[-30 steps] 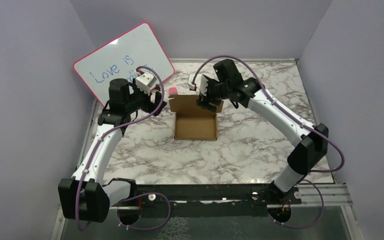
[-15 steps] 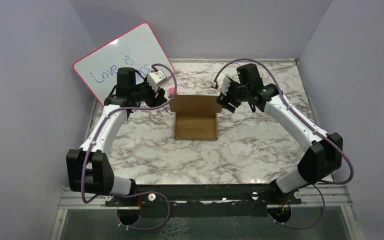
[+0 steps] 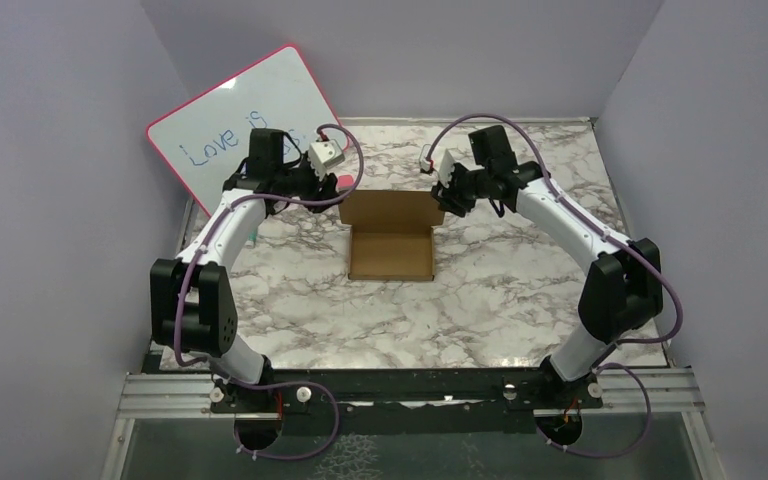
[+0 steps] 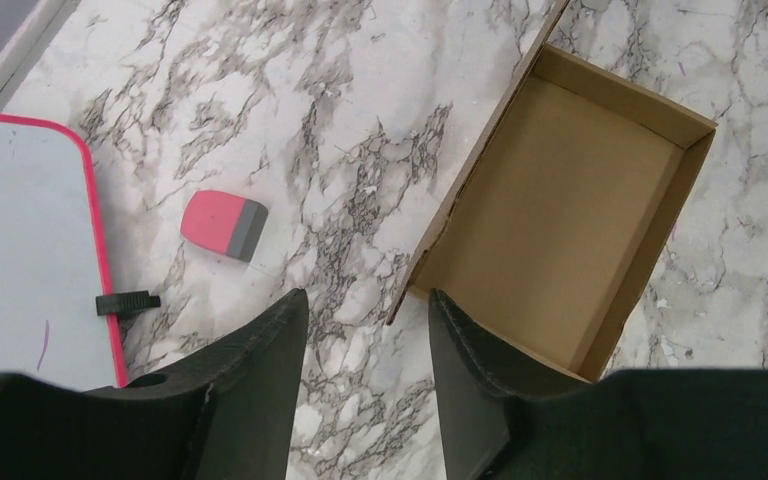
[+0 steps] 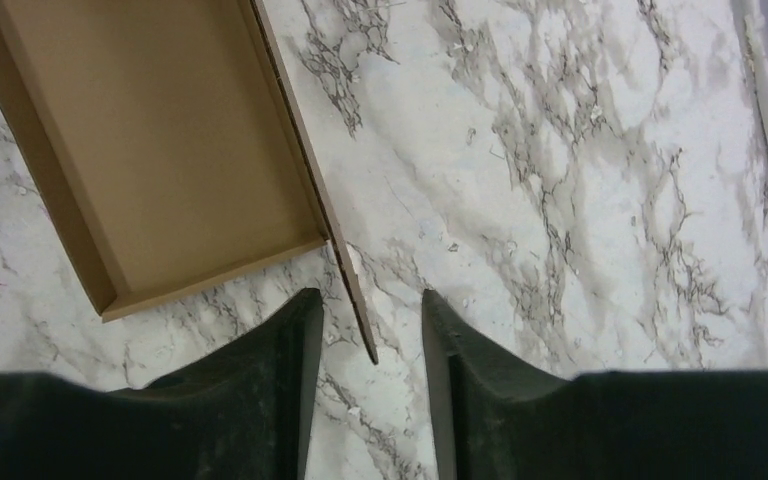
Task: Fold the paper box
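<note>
Brown paper box [image 3: 390,245] (whiteboard [image 3: 260,95]: "Love is")

- The paper box [image 3: 391,240] is showing plain, unmarked brown cardboard, inside and out.
- The table [image 3: 500,290] is showing a white marble pattern, with grey and black veins running across it.
- The whiteboard [image 3: 230,120] is showing a white face inside a bright pink rim, with blue handwriting.
- The eraser [image 4: 223,225] is showing a pink body and a grey end.
- The left gripper [image 4: 367,300] and right gripper [image 5: 370,300] are showing black fingers.
- The left arm [image 3: 210,250] and right arm [image 3: 570,225] are showing white and black sections, with purple cables [image 3: 339,418] looping along them.
- The walls [image 3: 50,150] are showing pale lavender.
</note>
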`<move>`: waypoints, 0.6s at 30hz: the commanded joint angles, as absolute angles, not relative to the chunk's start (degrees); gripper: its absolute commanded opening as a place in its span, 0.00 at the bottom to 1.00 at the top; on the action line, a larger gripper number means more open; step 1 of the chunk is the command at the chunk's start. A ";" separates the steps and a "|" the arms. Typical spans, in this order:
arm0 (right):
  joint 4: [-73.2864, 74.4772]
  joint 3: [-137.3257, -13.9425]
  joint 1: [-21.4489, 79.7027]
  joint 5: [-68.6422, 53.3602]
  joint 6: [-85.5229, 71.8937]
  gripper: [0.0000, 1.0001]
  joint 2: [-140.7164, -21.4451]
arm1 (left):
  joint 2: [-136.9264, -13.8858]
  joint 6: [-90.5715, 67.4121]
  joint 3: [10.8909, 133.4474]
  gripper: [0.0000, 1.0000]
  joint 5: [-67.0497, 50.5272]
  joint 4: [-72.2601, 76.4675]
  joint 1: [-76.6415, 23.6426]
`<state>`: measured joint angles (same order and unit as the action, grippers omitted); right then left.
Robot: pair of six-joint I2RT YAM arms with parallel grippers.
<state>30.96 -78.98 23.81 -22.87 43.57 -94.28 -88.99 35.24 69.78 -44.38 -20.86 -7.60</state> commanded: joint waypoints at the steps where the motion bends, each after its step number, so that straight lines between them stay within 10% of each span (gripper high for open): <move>1: 31.73 -82.16 23.29 -26.06 44.76 0.40 -97.29 | -91.82 37.84 73.78 0.45 -49.50 -22.41 -8.12; 13: 32.45 -83.13 22.63 -28.21 46.11 0.01 -97.76 | -96.34 41.10 77.03 0.32 -51.48 -27.85 -8.80; 18: 32.78 -83.55 22.53 -30.36 46.68 0.01 -97.72 | -96.86 41.85 77.53 0.31 -51.53 -28.52 -8.79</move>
<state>31.97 -81.30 23.00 -26.52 45.78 -97.86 -95.92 39.40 75.44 -48.60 -26.59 -8.54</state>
